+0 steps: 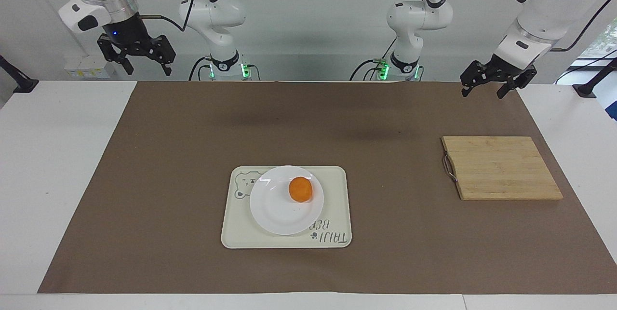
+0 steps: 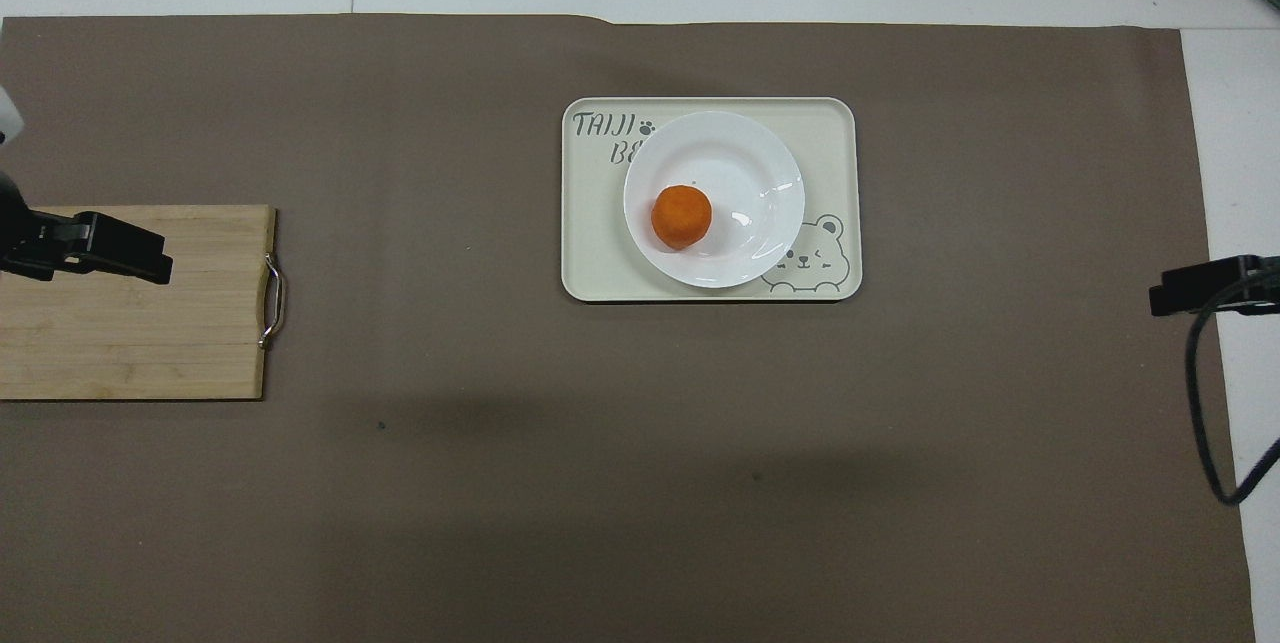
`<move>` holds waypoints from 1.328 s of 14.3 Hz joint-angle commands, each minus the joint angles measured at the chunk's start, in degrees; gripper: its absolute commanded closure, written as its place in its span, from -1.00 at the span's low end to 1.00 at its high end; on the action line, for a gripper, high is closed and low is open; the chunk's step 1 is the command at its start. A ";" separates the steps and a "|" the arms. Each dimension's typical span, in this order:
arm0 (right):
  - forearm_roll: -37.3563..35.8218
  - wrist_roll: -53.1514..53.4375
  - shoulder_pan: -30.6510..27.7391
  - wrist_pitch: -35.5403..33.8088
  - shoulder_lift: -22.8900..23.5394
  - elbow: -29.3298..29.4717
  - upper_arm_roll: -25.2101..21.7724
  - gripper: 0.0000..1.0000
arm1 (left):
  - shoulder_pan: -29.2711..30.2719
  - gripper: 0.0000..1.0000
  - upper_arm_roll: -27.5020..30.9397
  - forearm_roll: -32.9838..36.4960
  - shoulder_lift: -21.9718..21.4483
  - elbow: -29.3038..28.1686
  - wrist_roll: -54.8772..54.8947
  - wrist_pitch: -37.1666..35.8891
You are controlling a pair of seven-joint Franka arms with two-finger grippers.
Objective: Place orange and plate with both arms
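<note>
Overhead view: a cream tray (image 2: 838, 133) with a bear print is seen lying on the brown mat (image 2: 420, 483), about midway between the two ends of the desk and toward the edge farther from the robots. The plate (image 2: 745, 148) is carried on the tray, covering part of the printed lettering, and the orange (image 2: 681, 216) is held in the plate, off centre toward the left arm's end. A bamboo cutting board (image 2: 180, 343) with a metal handle is laid flat at the left arm's end of the mat, nothing being carried on it.

Only dark tips of the grippers are shown at the side edges of the overhead view, the left one appearing over the board. More of the arms and their bases are given by the facing view alone, where both grippers are seen raised in the air, well apart from the tray. The left gripper (image 1: 489, 86) is hung over the cutting board, about midway across the mat's depth. The right gripper (image 1: 143, 61) is held higher, by the middle of the mat's edge at the right arm's end.

Both claws are spread wide, fingertips clearly parted, and nothing is gripped or touched by either.
</note>
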 commanded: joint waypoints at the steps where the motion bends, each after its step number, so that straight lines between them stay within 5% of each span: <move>1: -0.39 1.61 -0.01 -0.43 1.11 2.19 0.25 -1.00 | 0.81 -1.00 -0.43 -0.20 0.30 0.87 0.27 -0.20; 4: -0.48 1.70 -0.09 0.10 -1.36 -2.03 0.16 -1.00 | 0.81 -1.00 -0.43 -0.20 0.30 0.87 0.27 -0.20; 19: 0.66 1.08 -0.44 0.27 -1.27 -1.77 0.16 -1.00 | 0.72 -1.00 -0.43 -0.20 0.30 0.87 0.27 -0.20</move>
